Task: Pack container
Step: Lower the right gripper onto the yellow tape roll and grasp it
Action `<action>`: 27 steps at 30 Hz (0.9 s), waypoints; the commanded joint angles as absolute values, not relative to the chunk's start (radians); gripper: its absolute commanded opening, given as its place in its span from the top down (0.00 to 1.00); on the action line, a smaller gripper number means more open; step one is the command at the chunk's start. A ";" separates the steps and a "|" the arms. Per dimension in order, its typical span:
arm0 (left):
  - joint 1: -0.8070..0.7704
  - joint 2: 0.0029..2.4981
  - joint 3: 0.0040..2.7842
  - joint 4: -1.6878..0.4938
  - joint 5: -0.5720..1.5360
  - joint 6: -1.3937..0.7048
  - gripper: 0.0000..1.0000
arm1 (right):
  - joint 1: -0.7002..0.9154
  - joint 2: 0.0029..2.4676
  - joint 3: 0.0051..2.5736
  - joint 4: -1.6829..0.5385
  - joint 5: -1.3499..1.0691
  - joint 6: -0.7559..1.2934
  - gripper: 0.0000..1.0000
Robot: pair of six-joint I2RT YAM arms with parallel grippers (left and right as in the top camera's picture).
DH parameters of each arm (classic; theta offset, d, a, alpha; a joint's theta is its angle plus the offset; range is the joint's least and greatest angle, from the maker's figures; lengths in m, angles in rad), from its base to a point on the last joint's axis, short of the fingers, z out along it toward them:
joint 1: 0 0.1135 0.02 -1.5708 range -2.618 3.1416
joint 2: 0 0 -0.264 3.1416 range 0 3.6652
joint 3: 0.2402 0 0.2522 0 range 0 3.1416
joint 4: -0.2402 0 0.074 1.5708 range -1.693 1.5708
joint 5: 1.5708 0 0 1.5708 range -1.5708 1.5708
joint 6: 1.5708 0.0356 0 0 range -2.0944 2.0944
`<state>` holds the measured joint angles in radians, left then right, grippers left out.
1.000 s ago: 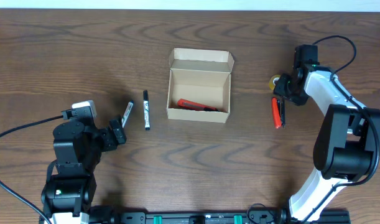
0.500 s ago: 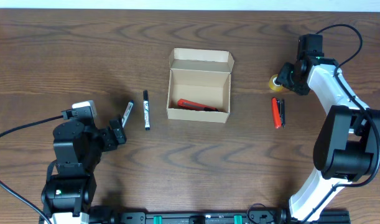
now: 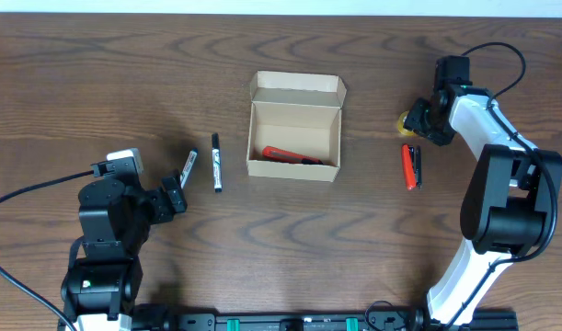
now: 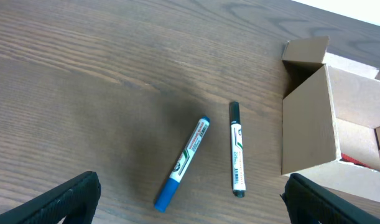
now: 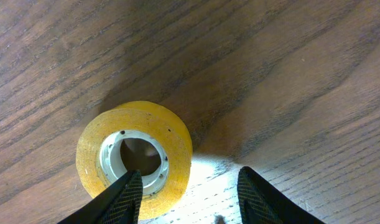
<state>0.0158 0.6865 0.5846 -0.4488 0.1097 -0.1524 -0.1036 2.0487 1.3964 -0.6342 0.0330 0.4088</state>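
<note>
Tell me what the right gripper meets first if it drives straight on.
The yellow tape roll: it lies right ahead of the right gripper, nearer one finger, though depth is unclear.

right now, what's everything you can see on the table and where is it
table: 1, dark brown wood, under everything
container: 1, tan cardboard, centre, flap open
red pen-like item: 1, red and black, lying inside the container
blue-capped marker: 1, white and blue, left of the container
dark-capped marker: 1, white with a dark cap, between the blue-capped marker and the container
second red item: 1, red and black, on the table right of the container
tape roll: 1, yellow, far right, beyond the second red item
left arm: 1, black, near left, jaws wide open, short of the markers
right arm: 1, white and black, right side, jaws apart at the tape roll
</note>
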 commanded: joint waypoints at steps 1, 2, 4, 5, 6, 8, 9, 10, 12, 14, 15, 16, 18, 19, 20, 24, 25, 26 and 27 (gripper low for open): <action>0.012 0.685 0.611 -0.453 0.124 -0.138 0.05 | -0.106 2.072 1.405 -0.636 0.049 0.394 0.51; 0.012 0.685 0.611 -0.453 0.124 -0.138 0.05 | -0.106 2.077 1.405 -0.640 0.056 0.395 0.61; 0.012 0.685 0.611 -0.453 0.124 -0.138 0.05 | -0.106 2.094 1.405 -0.639 0.056 0.395 0.74; 0.012 0.685 0.611 -0.453 0.124 -0.138 0.05 | -0.106 2.101 1.405 -0.643 0.056 0.395 0.76; 0.012 0.685 0.611 -0.453 0.124 -0.138 0.05 | -0.106 2.112 1.405 -0.647 0.055 0.395 0.80; 0.012 0.685 0.611 -0.454 0.124 -0.138 0.05 | -0.106 2.123 1.405 -0.651 0.044 0.395 0.82; 0.012 0.685 0.611 -0.455 0.124 -0.138 0.05 | -0.105 2.125 1.405 -0.651 0.038 0.395 0.82; 0.012 0.685 0.611 -0.456 0.124 -0.138 0.05 | -0.105 2.125 1.405 -0.651 0.035 0.395 0.81; 0.012 0.685 0.611 -0.457 0.124 -0.138 0.05 | -0.105 2.125 1.405 -0.646 0.033 0.395 0.81; 0.012 0.685 0.611 -0.457 0.124 -0.138 0.05 | -0.105 2.125 1.406 -0.646 0.033 0.395 0.76; 0.012 0.685 0.611 -0.457 0.124 -0.138 0.05 | -0.105 2.125 1.406 -0.646 0.033 0.395 0.72; 0.012 0.685 0.611 -0.457 0.124 -0.138 0.05 | -0.105 2.125 1.405 -0.646 0.033 0.395 0.67; 0.012 0.685 0.611 -0.457 0.124 -0.138 0.05 | -0.105 2.125 1.406 -0.646 0.033 0.395 0.60; 0.012 0.685 0.611 -0.457 0.124 -0.138 0.05 | -0.105 2.125 1.406 -0.646 0.033 0.395 0.60; 0.012 0.685 0.611 -0.456 0.124 -0.138 0.05 | -0.105 2.125 1.405 -0.646 0.034 0.395 0.60; 0.012 0.685 0.611 -0.457 0.124 -0.138 0.05 | -0.105 2.125 1.405 -0.639 0.035 0.395 0.74; 0.012 0.685 0.611 -0.457 0.124 -0.138 0.05 | -0.105 2.125 1.405 -0.637 0.038 0.395 0.79; 0.012 0.685 0.611 -0.457 0.124 -0.138 0.05 | -0.105 2.125 1.405 -0.635 0.041 0.395 0.81; 0.012 0.685 0.611 -0.457 0.124 -0.138 0.05 | -0.105 2.125 1.405 -0.632 0.042 0.395 0.80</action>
